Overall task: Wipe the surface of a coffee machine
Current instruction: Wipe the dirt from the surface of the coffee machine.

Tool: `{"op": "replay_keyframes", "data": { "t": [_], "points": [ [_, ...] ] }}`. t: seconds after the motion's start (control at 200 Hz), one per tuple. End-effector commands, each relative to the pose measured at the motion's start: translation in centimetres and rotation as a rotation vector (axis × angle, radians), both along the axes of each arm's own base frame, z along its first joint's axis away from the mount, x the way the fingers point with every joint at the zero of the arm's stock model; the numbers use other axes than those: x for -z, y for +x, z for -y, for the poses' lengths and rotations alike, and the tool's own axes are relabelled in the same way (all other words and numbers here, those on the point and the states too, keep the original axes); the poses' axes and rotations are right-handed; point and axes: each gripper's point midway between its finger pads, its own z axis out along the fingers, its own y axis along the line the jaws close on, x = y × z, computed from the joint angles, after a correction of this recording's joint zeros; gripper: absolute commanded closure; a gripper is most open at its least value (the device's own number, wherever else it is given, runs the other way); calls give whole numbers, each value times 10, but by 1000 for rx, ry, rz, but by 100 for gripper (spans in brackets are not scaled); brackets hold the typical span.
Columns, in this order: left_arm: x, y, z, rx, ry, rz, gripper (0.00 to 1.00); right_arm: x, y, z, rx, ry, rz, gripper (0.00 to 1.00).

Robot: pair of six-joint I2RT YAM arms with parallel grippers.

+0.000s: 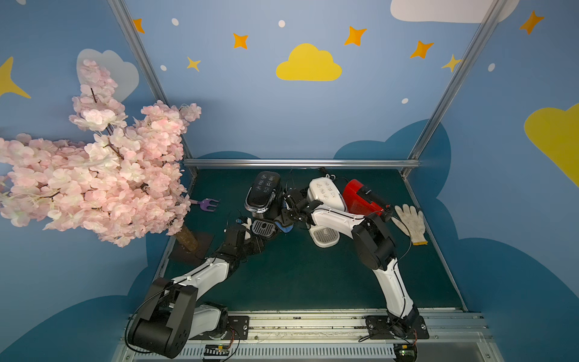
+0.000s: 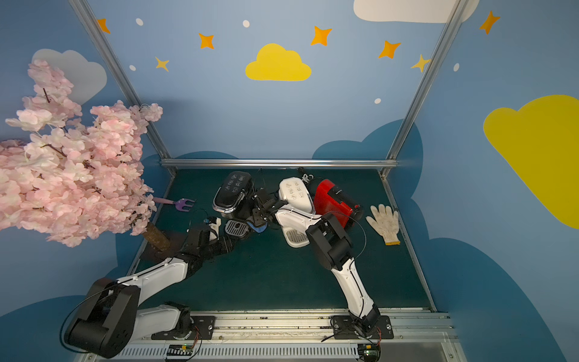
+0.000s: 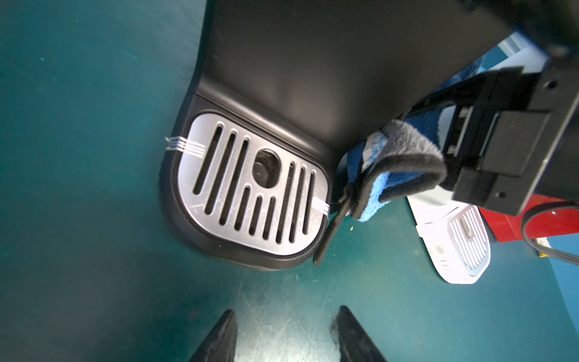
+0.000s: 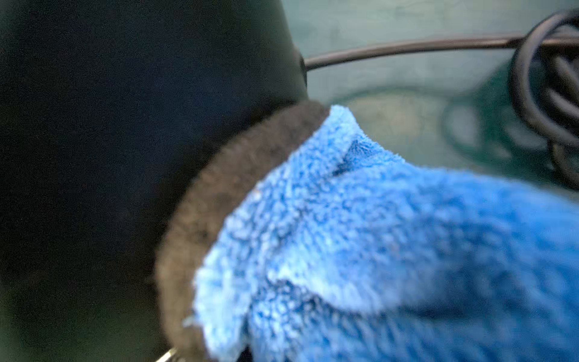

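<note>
Holds the left gripper [image 3: 286,337] low over the green counter [image 3: 78,219], jaws apart and with nothing between them, tips directed at the drip tray [image 3: 250,191] just ahead, without touching it. Clenches the right gripper [image 1: 286,220] on a blue cloth [image 3: 404,147] with a dark border and lays this cloth against the lower body of the black coffee machine [image 1: 262,193], on the robot's right side of it, just beside the slotted metal tray. Shows, in the right wrist view, the dark border of the cloth directly against the black wall. Position of this black machine: upright, a little left of the middle of the counter, in its far half, button panel facing up in both top views. Reaches to it with the right arm across the front of a white coffee machine [image 1: 326,194], hiding a part of that one. Close beside the white one, further right: a red coffee machine [image 1: 360,199]; touching or not, cannot tell. More to the right and apart, flat on the counter: a white work glove [image 1: 411,223]. At the left side, near the trunk of a pink blossom tree [image 1: 94,175]: a purple fork [image 1: 209,205], lying flat. Farthest, in the right wrist view beyond the cloth: a dark cable [image 4: 407,47], partly coiled.
</note>
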Motion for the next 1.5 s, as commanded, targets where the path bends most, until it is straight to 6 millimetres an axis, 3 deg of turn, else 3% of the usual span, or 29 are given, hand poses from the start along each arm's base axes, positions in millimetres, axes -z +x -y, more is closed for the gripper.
{"op": "replay_keyframes", "data": {
  "t": [0.0, 0.25, 0.456, 0.701, 0.876, 1.046, 1.261, 1.332, 1.492],
  "points": [
    [-8, 7, 2, 7, -8, 19, 47, -10, -43, -32, -133, 92, -55, 100],
    [-11, 7, -1, -7, 6, 29, 48, -21, -83, -35, -177, 180, -115, 100],
    [-9, 7, -7, -27, 33, 29, 47, -55, -103, -29, -204, 261, -110, 100],
    [-8, 9, -17, -68, 45, 27, 46, -104, -117, 10, -192, 272, -20, 100],
    [-5, 12, -34, -110, 44, 17, 44, -123, -133, 49, -176, 224, 33, 100],
    [3, 23, -41, -106, 29, -5, 38, -123, -160, 70, -211, 226, -2, 100],
    [3, 45, -46, -113, -14, 7, 36, -115, -181, 82, -249, 239, -38, 100],
    [0, 55, -42, -97, -27, 27, 36, -115, -184, 83, -263, 240, -44, 100],
    [2, 70, -7, 75, -160, 17, 37, -112, -189, 88, -245, 280, -42, 100]
  ]
}}
